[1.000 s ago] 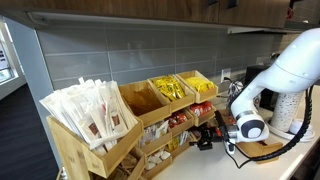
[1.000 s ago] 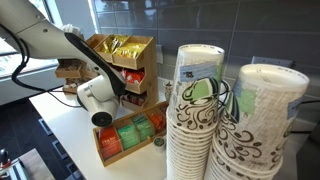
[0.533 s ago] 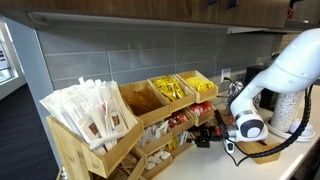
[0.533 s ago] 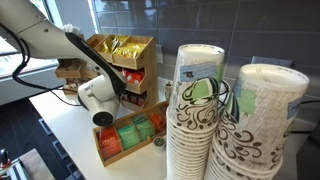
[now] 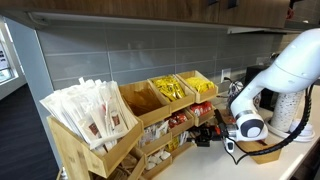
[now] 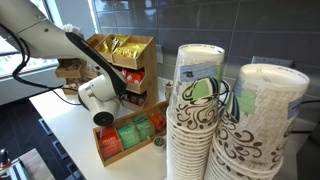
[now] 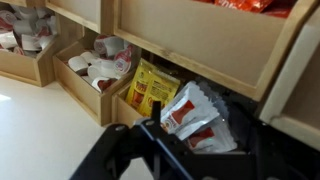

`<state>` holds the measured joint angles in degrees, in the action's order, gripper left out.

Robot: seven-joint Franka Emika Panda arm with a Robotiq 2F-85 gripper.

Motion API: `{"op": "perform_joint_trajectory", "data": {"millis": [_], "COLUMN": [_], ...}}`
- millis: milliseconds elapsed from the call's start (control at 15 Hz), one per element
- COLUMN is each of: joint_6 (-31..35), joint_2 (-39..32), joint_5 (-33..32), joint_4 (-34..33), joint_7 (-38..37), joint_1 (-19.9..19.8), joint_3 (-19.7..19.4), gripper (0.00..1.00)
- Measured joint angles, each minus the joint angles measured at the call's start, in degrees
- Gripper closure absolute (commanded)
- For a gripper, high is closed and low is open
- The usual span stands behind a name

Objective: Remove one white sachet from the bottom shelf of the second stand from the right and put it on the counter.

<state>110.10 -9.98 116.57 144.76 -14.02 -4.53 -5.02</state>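
Lying between tool's fingers: white sachet (image 7: 100, 68).

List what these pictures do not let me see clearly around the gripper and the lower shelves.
- The gripper, wrist view: dark, blurred, cut off by the bottom edge; open or shut cannot be told.
- The bottom shelf, in an exterior view: too small, partly behind the gripper; contents unclear.
- The counter, in an exterior view: right part hidden by the paper cups.
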Motion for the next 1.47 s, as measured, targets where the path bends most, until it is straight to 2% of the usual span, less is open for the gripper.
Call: {"op": "perform_joint_trajectory", "data": {"millis": [67,133,200,267,600,800,867,1067,1467], "joint_6": [0.00,0.00,0.00,0.00,-0.40,-0.67,-0.74,-0.88,-1.27], "joint_2": [-0.01,-0.01,-0.01,-0.01,0.05,0.10,0.12,0.15,0.22], "joint_5": [-0.09,-0.17,-0.21,-0.21,-0.24,-0.24,-0.24,-0.31,-2.10], "joint_4": [0.00,0.00,0.00,0.00,-0.01,-0.01,-0.01,-0.02,0.02], "joint_7": [-0.18,-0.30,-0.36,-0.38,-0.38,-0.38,-0.38,-0.38,-0.32], "joint_1": [0.00,0.01,0.02,0.01,-0.22,-0.36,-0.43,-0.48,-0.71], "joint_3": [0.00,0.00,0.00,0.00,-0.15,-0.32,-0.36,-0.54,-0.89], "gripper": [0.20,0.33,0.33,0.40,0.79,0.89,0.96,1.00,1.00]}}
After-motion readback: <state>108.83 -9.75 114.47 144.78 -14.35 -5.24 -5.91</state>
